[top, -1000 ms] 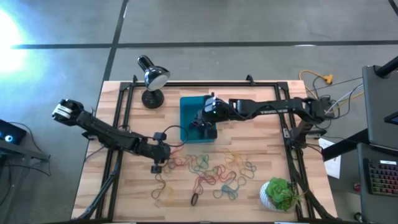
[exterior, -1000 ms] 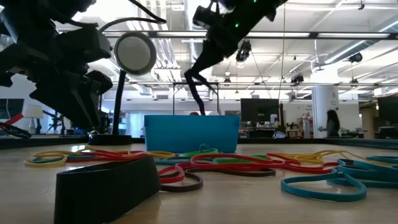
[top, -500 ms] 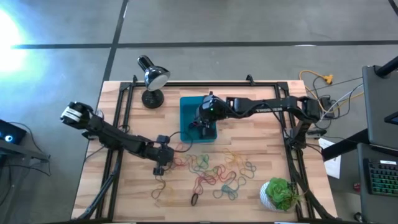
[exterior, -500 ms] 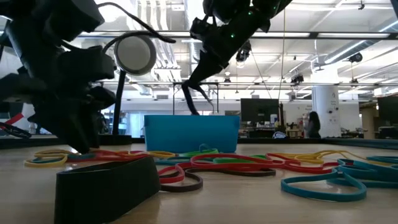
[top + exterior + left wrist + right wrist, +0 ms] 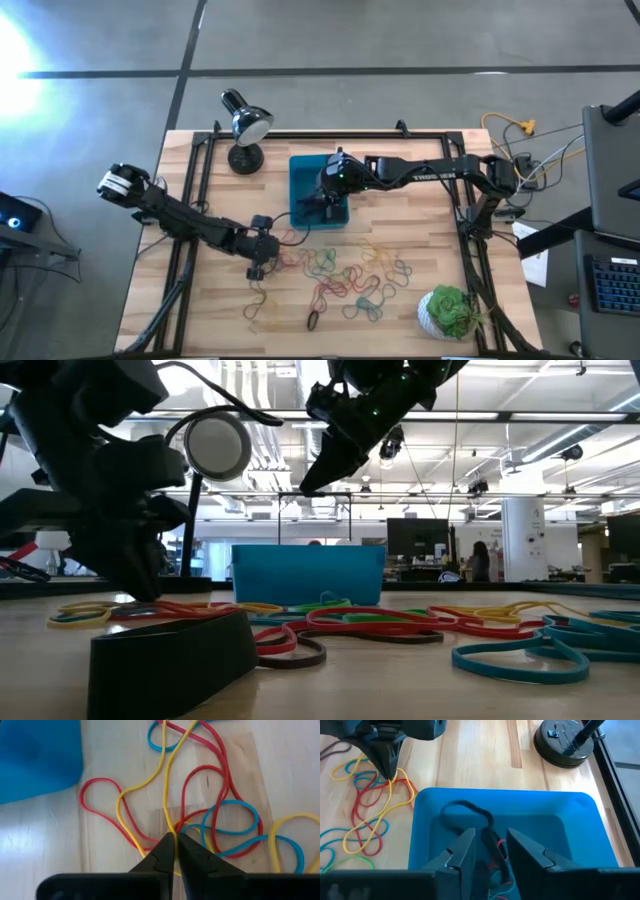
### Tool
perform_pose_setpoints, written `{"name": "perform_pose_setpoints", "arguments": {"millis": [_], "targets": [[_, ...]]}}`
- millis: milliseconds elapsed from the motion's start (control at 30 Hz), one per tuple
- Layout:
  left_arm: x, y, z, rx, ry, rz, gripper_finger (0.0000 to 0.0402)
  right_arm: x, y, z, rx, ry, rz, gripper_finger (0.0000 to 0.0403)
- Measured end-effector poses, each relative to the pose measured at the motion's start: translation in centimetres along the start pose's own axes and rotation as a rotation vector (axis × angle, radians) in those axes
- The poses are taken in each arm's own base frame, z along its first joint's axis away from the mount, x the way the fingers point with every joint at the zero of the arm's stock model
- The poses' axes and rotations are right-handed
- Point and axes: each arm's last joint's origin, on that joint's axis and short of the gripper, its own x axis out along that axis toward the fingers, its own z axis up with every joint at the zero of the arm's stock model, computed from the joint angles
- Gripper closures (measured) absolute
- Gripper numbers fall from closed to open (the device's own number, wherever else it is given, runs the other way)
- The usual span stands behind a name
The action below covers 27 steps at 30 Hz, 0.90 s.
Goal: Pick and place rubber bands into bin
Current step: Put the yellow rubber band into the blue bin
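Observation:
Many coloured rubber bands (image 5: pixel 345 275) lie loose on the wooden table, near the front middle. The teal bin (image 5: pixel 300 170) stands behind them; a dark band and a red one (image 5: pixel 470 812) lie on its floor. My left gripper (image 5: pixel 256 268) is down at the left end of the pile, shut on a yellow band (image 5: pixel 167 780). My right gripper (image 5: pixel 491 851) hangs open above the bin's near half, with nothing between its fingers. My left gripper pinches a strand of the yellow band (image 5: pixel 171 829) between its two fingertips. The fingers come from above, slanting down toward the table. The rest of the band lies slack on the wood, tangled with red and blue bands (image 5: pixel 225 827).
A black desk lamp (image 5: pixel 245 125) stands at the far left beside the bin. A green plant in a white pot (image 5: pixel 450 312) sits at the near right corner. Black frame rails (image 5: pixel 195 180) run along the table's left, right and far sides.
My left gripper has come down onto the left end of the pile and shut on the yellow band. My right gripper has moved a little left over the bin and opened; the dark band that hung from it has dropped into the bin.

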Motion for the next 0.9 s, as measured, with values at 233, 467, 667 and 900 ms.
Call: {"name": "perform_pose_setpoints", "arguments": {"millis": [233,467,667,900], "targets": [[-0.2,0.0,0.2,0.004,0.013,0.004,0.0401,-0.7,1.2,0.2,-0.018,0.009,0.021,0.0291],[-1.5,0.2,1.7,0.022,-0.053,0.015,0.0401,-2.8,3.1,0.8,-0.050,0.006,0.055,0.0301],[-3.4,0.6,2.6,0.025,-0.139,0.016,0.0401,-4.2,5.2,0.7,-0.051,0.047,0.100,0.0310],[-6.0,1.4,4.5,0.065,-0.301,0.176,0.0402,-4.8,8.3,-0.3,-0.035,0.159,0.159,0.0322]]}}
